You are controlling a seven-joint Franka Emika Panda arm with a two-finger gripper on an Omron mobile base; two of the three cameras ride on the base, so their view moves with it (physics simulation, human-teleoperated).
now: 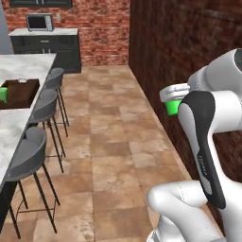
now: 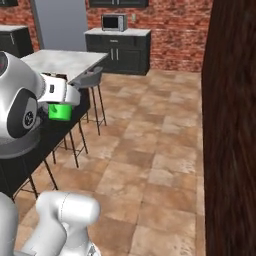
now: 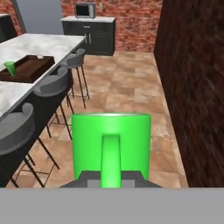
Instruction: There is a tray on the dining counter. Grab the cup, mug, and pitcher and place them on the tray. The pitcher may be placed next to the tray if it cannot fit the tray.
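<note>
Jaws clamp mug (image 3: 111, 142); cup (image 3: 9, 68) in tray (image 3: 30, 70)

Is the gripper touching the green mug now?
Touching. In the hand view the gripper is closed on the mug at its handle, with no gap visible.

Arm: white, rising at lower left, wrist reaching toward the counter.
Gripper (image 2: 60, 107): closed on the mug, up in the air.
Mug (image 2: 60, 111): bright green, just under the white hand.
Counter (image 2: 62, 62): marble top, beyond the arm.
Stools (image 2: 90, 79): grey, along the counter's edge.
Microwave (image 2: 114, 22): on the far cabinet against red brick.
Floor: brown tile.
Right side: dark wall, close up.
</note>
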